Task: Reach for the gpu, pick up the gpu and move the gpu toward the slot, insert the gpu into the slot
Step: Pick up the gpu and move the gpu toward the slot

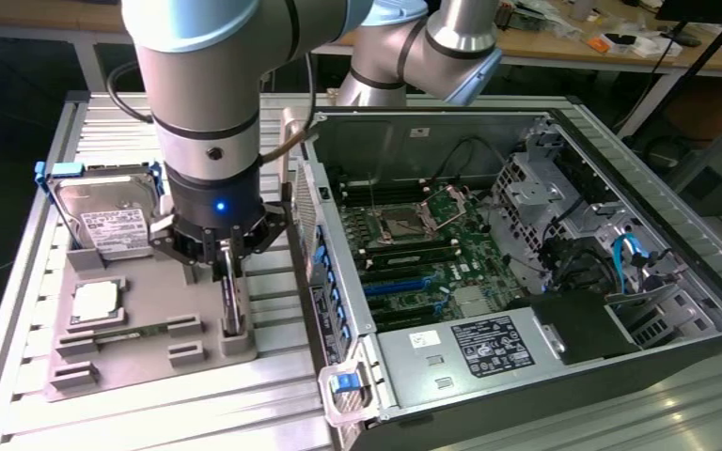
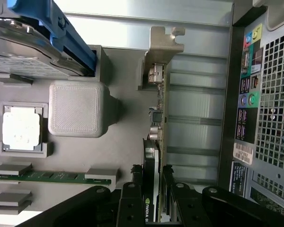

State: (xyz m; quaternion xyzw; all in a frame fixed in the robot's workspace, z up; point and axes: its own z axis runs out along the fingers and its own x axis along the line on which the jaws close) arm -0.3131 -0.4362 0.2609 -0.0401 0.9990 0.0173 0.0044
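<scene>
Slatted bench, grey tray: gripper clamps the gpu, which stands on edge in the tray.
Fingers half closed, pinching the card's faces, near the case; I'd judge this thin-edge hold could let it tilt or snag the tray if lifted crooked.

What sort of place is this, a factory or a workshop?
Likely a robotics lab or test bench: a robot arm beside an opened computer case on a slatted metal table, with cluttered workbenches behind.
</scene>
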